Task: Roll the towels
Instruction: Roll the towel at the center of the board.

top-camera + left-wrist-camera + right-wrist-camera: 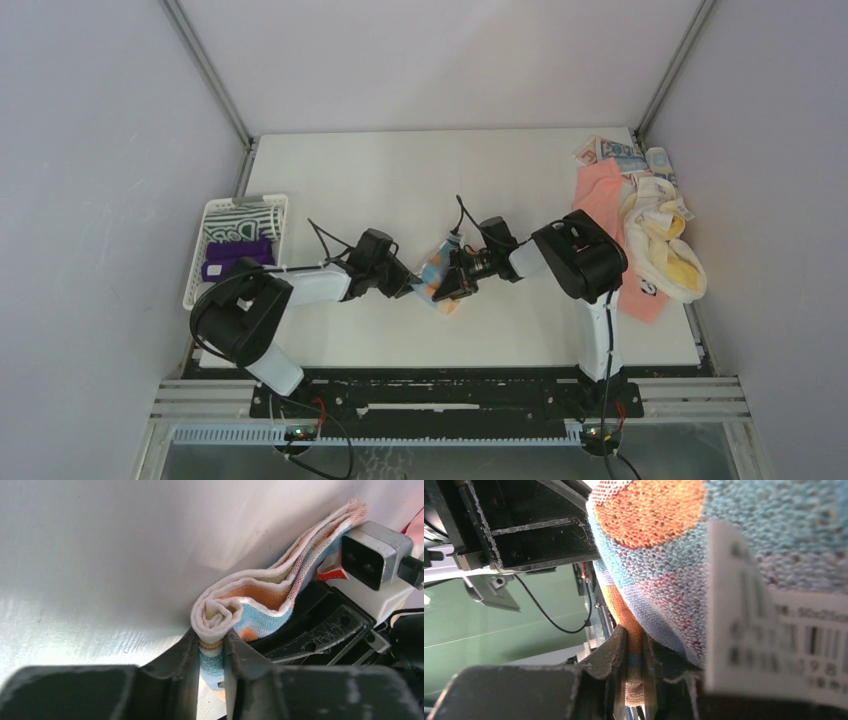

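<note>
Left wrist | towel (260, 617) pinched in left gripper (211, 647) | right gripper (633, 647) clamps it

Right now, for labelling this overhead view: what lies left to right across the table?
In order: white basket → left gripper → light-blue and orange towel → right gripper → salmon-pink towel → cream-yellow towel.

White surface (380, 180) enclosed by plain pale-grey walls (90, 150) left, back, right (matte, uniform). Aluminium posts (207, 70) rise from both back corners. Slotted aluminium rails (690, 400) run along the near edge. Light is even, diffuse, shadows soft.
</note>
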Robot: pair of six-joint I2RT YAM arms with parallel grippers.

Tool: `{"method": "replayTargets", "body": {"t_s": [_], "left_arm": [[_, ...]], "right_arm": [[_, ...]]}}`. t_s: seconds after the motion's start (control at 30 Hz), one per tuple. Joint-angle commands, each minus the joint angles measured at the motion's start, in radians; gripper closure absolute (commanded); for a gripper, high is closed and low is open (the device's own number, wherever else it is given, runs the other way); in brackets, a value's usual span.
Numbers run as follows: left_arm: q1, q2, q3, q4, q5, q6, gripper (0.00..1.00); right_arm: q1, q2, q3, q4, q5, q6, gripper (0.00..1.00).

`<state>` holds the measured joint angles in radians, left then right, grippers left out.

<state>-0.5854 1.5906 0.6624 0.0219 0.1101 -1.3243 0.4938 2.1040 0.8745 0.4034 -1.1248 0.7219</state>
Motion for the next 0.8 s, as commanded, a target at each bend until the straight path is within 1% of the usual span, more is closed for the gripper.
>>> {"method": "replayTargets", "body": {"t_s": [0.0, 0.03, 0.07, 0.13, 0.2, 0.27, 0.37, 0.43, 0.47, 0.53, 0.57, 0.7, 0.77], "left_arm": [[-0.013, 0.049, -0.023, -0.066, -0.048, 0.023, 0.81], [-0.013, 0.047, -0.028, -0.066, -0.052, 0.025, 0.85], [-0.013, 0.046, -0.033, -0.068, -0.055, 0.028, 0.88], [-0.013, 0.041, -0.036, -0.082, -0.063, 0.037, 0.92], [-0.014, 0.034, -0.029, -0.105, -0.076, 0.048, 0.93], [-0.013, 0.026, -0.021, -0.127, -0.087, 0.059, 0.95], [-0.014, 0.015, 0.002, -0.177, -0.105, 0.081, 0.95], [-0.014, 0.008, 0.015, -0.211, -0.113, 0.094, 0.95], [-0.015, 0.005, 0.021, -0.223, -0.121, 0.098, 0.95], [-0.015, -0.002, 0.027, -0.238, -0.129, 0.103, 0.94], [-0.014, -0.004, 0.03, -0.244, -0.131, 0.106, 0.94], [-0.015, -0.01, 0.031, -0.251, -0.133, 0.107, 0.93], [-0.014, -0.012, 0.033, -0.256, -0.132, 0.109, 0.93]], "right_arm": [[0.025, -0.063, 0.002, -0.203, 0.179, -0.169, 0.86], [0.035, -0.1, 0.009, -0.241, 0.203, -0.2, 0.84], [0.046, -0.136, 0.016, -0.282, 0.234, -0.234, 0.81], [0.074, -0.215, 0.036, -0.374, 0.312, -0.305, 0.75], [0.111, -0.301, 0.053, -0.468, 0.422, -0.375, 0.68], [0.165, -0.389, 0.063, -0.562, 0.559, -0.438, 0.62], [0.262, -0.509, 0.065, -0.643, 0.799, -0.509, 0.55], [0.346, -0.569, 0.065, -0.681, 0.986, -0.552, 0.44], [0.393, -0.59, 0.065, -0.692, 1.068, -0.571, 0.42], [0.472, -0.615, 0.064, -0.702, 1.234, -0.601, 0.41], [0.508, -0.622, 0.064, -0.7, 1.286, -0.608, 0.41], [0.614, -0.599, 0.064, -0.667, 1.474, -0.644, 0.41], [0.653, -0.571, 0.075, -0.656, 1.538, -0.655, 0.42]]}}
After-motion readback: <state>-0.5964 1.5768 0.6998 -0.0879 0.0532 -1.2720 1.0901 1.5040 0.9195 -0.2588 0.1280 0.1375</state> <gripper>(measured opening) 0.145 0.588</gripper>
